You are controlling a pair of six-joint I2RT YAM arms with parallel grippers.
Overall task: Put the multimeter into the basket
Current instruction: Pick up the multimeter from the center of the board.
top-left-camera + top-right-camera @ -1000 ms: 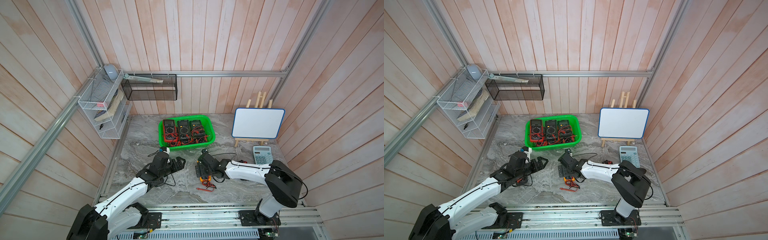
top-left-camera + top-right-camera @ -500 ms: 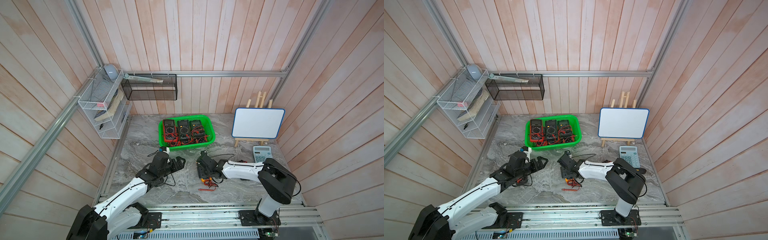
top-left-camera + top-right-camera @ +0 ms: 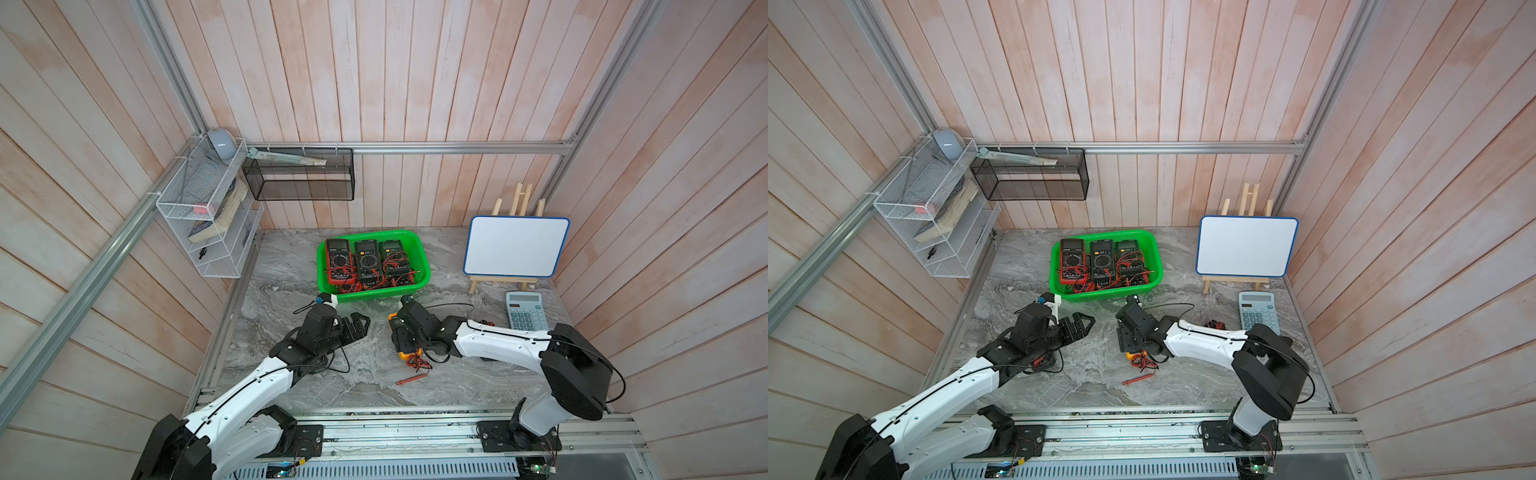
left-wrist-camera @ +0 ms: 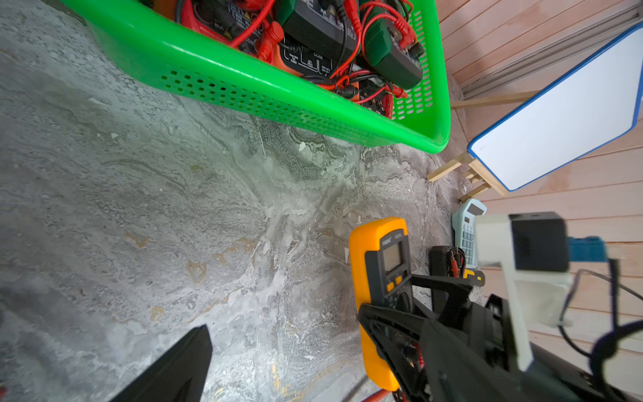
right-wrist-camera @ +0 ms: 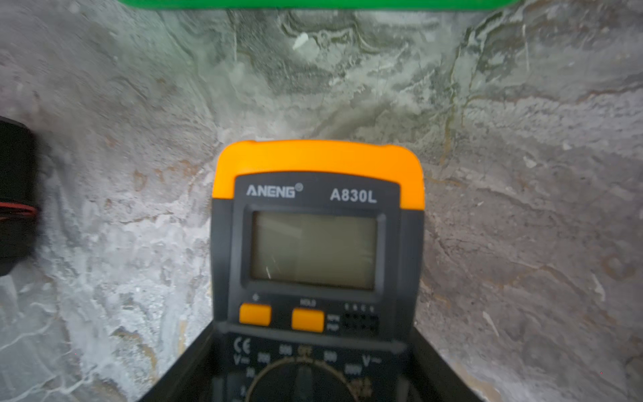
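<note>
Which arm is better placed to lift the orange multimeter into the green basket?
Right. The right gripper is closed on the orange multimeter, just in front of the basket. The left gripper is open and empty.

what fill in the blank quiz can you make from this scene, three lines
1. The basket holds ___ multimeters.
2. The right gripper is shut on the ___ multimeter, which is outside the basket.
3. The left gripper is ___ and holds nothing.

Missing words: three; orange; open
</note>
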